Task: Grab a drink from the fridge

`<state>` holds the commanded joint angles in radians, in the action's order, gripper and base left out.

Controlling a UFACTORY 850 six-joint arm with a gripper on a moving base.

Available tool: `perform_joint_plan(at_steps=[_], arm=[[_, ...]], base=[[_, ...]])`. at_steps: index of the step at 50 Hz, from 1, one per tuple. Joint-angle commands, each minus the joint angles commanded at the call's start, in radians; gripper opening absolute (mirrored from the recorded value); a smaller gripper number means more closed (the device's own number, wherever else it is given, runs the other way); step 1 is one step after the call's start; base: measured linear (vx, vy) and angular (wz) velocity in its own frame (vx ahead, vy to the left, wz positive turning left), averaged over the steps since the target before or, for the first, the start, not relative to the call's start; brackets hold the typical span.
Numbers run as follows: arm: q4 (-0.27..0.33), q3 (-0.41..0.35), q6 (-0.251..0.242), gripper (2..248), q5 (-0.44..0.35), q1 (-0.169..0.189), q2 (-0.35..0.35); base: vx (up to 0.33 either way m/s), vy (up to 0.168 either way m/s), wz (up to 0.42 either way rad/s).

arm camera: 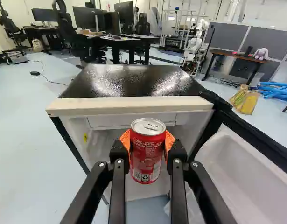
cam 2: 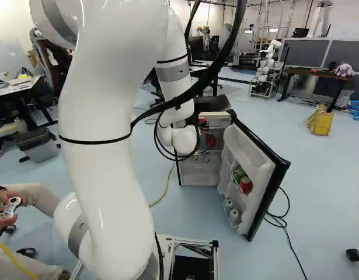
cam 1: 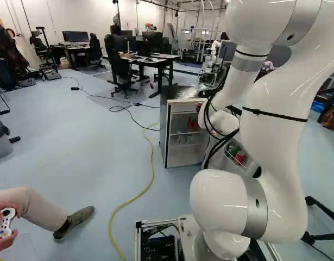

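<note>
Fridge [arm camera: 134, 103] behind, fingers [arm camera: 125, 140] snug around can [arm camera: 147, 151].

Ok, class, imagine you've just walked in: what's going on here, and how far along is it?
A white robot arm is getting a drink from a small fridge. Its gripper has a red can pinched upright between its orange pads, in front of the fridge's opening. The fridge door stands open, with more cans on its racks. So the drink is grabbed, but the door isn't shut.
</note>
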<state>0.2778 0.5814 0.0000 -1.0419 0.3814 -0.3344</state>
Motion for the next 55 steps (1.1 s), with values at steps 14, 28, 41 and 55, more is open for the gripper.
perform_joint_plan(at_steps=[14, 28, 41, 55], arm=[[0.000, 0.007, 0.000, 91, 0.019, -0.003, 0.027], [0.000, 0.022, 0.000, 91, 0.034, -0.008, 0.046], [0.000, 0.046, 0.000, 91, 0.046, -0.014, 0.056], [0.000, 0.080, 0.000, 91, 0.058, -0.021, 0.058]], base=[[0.000, 0.000, 0.000], [0.000, 0.000, 0.000], [0.000, 0.000, 0.000], [0.000, 0.000, 0.000]])
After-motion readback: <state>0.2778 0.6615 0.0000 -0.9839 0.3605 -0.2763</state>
